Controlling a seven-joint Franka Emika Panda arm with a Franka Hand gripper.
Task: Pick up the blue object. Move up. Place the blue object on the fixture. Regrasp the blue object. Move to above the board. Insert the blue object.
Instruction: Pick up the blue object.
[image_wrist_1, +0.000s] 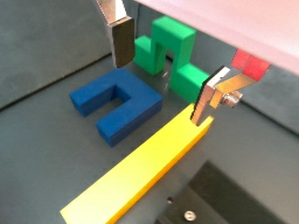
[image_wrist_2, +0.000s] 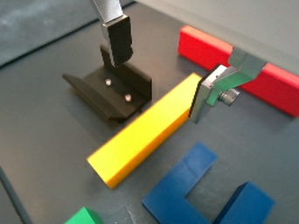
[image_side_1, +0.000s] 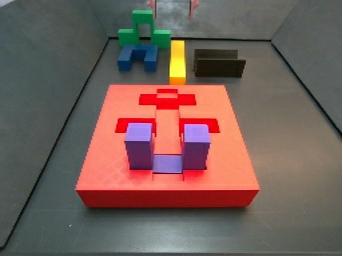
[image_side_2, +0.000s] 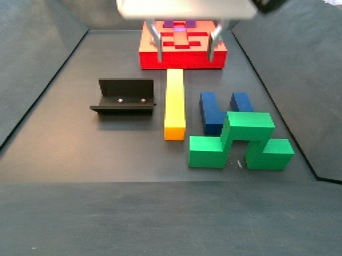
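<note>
Fixture (image_side_2: 120, 97), yellow bar (image_side_2: 174, 103), blue object (image_side_2: 223, 108) beside green block (image_side_2: 238, 140), untouched on floor. End effector (image_wrist_1: 160, 77) spread, empty, above yellow bar. Step: pick-up; next, shift over blue object, descend.

In a side view, the bar (image_side_2: 175, 104) lies at mid-frame with the fixture (image_side_2: 122, 98) to its left, apart from it, and the blue object (image_side_2: 225, 107) just to its right. The stepped block (image_side_2: 241, 140) sits at lower right against the blue object's near end. The board (image_side_2: 183, 47) lies at upper centre, and the pincer (image_side_2: 186, 40) hangs open in front of it, above the bar's far end.
</note>
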